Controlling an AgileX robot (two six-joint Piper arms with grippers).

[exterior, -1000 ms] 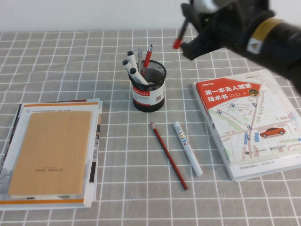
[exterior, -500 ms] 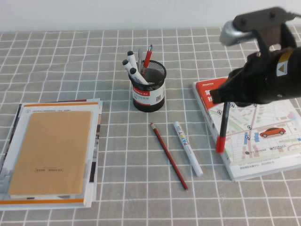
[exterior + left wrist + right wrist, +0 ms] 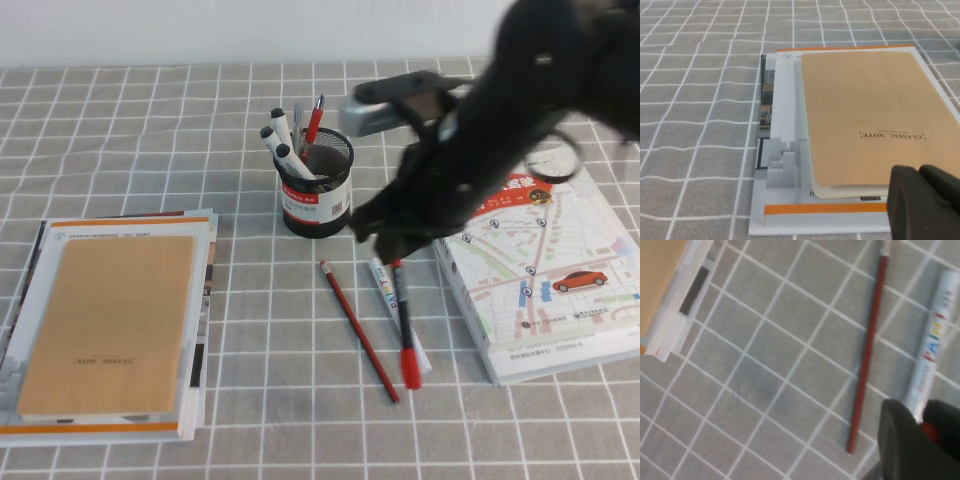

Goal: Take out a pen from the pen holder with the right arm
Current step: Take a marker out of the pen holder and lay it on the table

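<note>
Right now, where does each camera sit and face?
High: raised on robot's side, angled down at table; right gripper holds pen over white marker.
Left wrist: on left arm, facing brown notebook; left gripper shut above it.
Right wrist: looks down past right gripper at red pencil, marker.
Shared: high and right wrist both show pencil, marker.

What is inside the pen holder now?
Markers, a red pen and a grey one; the holder hides their lower ends. Right claw holds a black pen beside it; left claw faces the notebook.
</note>
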